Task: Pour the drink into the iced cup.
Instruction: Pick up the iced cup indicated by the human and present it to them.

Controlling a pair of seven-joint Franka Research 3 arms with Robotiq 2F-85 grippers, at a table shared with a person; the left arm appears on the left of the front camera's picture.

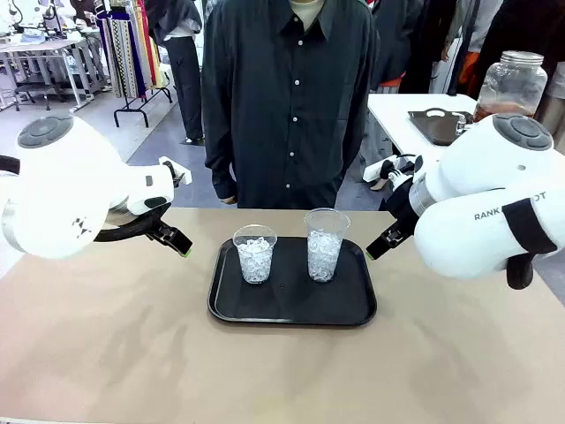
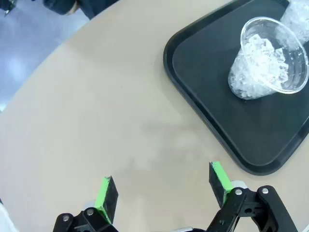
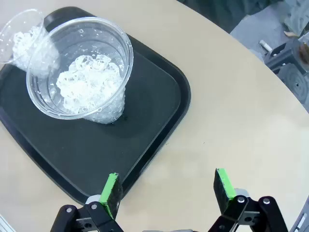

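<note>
Ice filled both clear plastic cups on the black tray point(image 1: 353, 305) at mid-table: the shorter cup point(image 1: 255, 253) towards my left arm, the taller cup point(image 1: 325, 245) towards my right, near each other but not touching. I judged them thin-walled, light even with the ice, easy to crush and probably damp. If one needed steadying, I would have pinched it gently at mid-wall, below the flexible rim.

The left gripper point(image 2: 161, 191) hung over bare table point(image 1: 106, 353) beside the tray's left edge, jaws spread wide and holding nothing. The right gripper point(image 3: 168, 187) hung over the tray's right edge, just as wide and just as empty.

As for the drink, a lidded glass jar point(image 1: 515, 84) stood on a white table behind my right arm with something brownish low inside. Whether that was it, I could not tell. Such a jar looked heavy, smooth and breakable, and likely too broad for these jaws, and any liquid in it would slosh.

In the way were the tray's raised lip, the neighbouring cup beside whichever one received the pour, and the person point(image 1: 287, 97) standing at the far edge behind the tray.
</note>
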